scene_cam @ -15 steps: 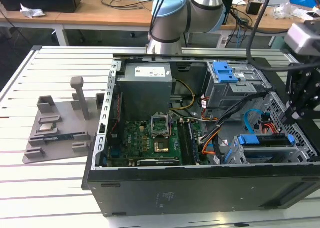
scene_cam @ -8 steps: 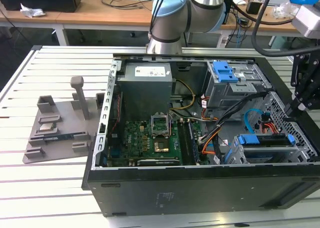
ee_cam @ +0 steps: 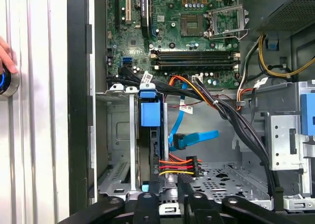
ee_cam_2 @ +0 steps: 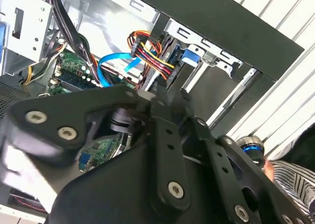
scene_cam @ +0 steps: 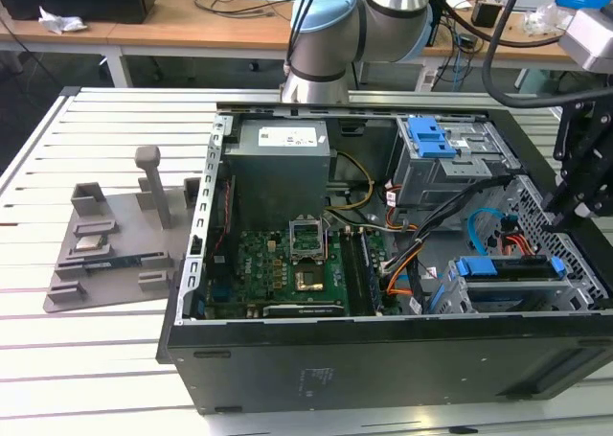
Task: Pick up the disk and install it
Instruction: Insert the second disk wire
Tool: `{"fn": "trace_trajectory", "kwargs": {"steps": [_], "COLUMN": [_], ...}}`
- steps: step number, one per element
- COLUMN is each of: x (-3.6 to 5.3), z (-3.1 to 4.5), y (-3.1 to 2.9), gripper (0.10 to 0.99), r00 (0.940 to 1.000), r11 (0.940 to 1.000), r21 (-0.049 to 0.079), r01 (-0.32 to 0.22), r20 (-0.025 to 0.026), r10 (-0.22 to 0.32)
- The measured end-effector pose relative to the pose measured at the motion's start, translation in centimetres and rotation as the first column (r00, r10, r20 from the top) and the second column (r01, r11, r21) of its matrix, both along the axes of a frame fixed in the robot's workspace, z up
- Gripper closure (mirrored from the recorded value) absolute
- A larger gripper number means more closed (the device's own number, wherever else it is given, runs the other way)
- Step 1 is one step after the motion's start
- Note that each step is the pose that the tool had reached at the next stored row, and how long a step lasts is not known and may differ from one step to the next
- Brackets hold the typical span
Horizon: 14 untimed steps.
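Sitting upright in the metal drive cage (ee_cam: 118, 150) at the front corner of the open PC case (scene_cam: 383, 359), the disk (ee_cam: 150, 135) has its blue carrier tab up, w/ red-yellow power wires (ee_cam: 179, 165) plugged in beside it. Black end effector (ee_cam: 167, 204) hangs just above that cage, holding nothing; its fingers are slightly apart. A hand (ee_cam: 6, 56) rests on the slatted desk (scene_cam: 96, 359) next to the case.

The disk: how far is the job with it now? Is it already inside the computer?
Done, it seems: the disk stands on edge in the metal cage inside the computer case, and a coloured cable reaches it. In hand: the gripper hangs just above that cage. Left: I cannot tell whether the disk is fully pushed in.
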<state>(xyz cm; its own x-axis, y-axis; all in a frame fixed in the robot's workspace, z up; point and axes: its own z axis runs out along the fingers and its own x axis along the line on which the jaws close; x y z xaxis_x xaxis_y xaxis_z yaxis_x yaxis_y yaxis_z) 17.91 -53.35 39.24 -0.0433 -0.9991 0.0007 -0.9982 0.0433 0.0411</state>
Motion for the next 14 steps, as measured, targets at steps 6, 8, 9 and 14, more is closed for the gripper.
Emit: {"fn": "trace_trajectory", "kwargs": {"steps": [6, 8, 9, 14], "x": [-3.22, -3.79, -3.92, -3.92], "z": [-1.08, -1.76, -1.81, -1.81], "y": [1.15, 1.15, 1.15, 1.15], "gripper": [0.788, 0.788, 0.788, 0.867], "r00": [1.0000, 0.9999, 0.9999, 0.9999], "r11": [1.0000, 0.9999, 0.9999, 0.9999], "r21": [0.000, 0.000, 0.000, 0.000], "r01": [-0.002, -0.012, -0.014, -0.014], "r20": [0.0000, 0.0000, 0.0000, 0.0000], "r10": [0.002, 0.012, 0.014, 0.014]}}
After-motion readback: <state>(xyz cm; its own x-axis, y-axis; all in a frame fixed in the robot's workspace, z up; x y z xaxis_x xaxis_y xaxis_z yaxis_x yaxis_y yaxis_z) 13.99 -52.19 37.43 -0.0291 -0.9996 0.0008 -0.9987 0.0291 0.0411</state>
